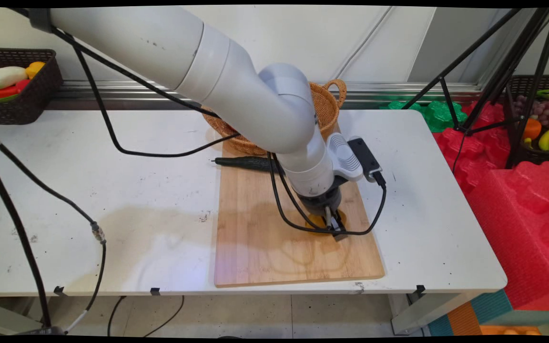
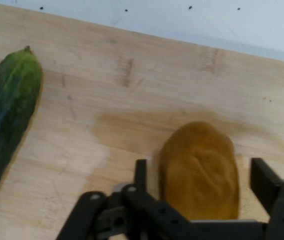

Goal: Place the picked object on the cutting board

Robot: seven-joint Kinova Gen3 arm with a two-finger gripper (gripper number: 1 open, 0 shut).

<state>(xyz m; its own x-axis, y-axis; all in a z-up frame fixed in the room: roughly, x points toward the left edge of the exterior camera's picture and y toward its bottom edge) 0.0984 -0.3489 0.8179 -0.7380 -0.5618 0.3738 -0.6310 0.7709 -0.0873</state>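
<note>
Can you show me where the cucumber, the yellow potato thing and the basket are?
cucumber (image 2: 7, 115), hand view, middle of its green body.
yellow-brown potato (image 2: 199, 170), hand view, middle of its top, between the open fingers.
wicker basket (image 1: 328, 102), main view, its woven right wall.

I have the gripper low over the wooden cutting board, its two black fingers standing apart on either side of a yellow-brown potato; the left finger sits just beside the potato's edge, the right one a little clear of it; whether either touches I cannot tell. A dark green cucumber lies on the board well apart to the left, running off the frame's edge; beyond the board's far edge I see a strip of white table.
</note>
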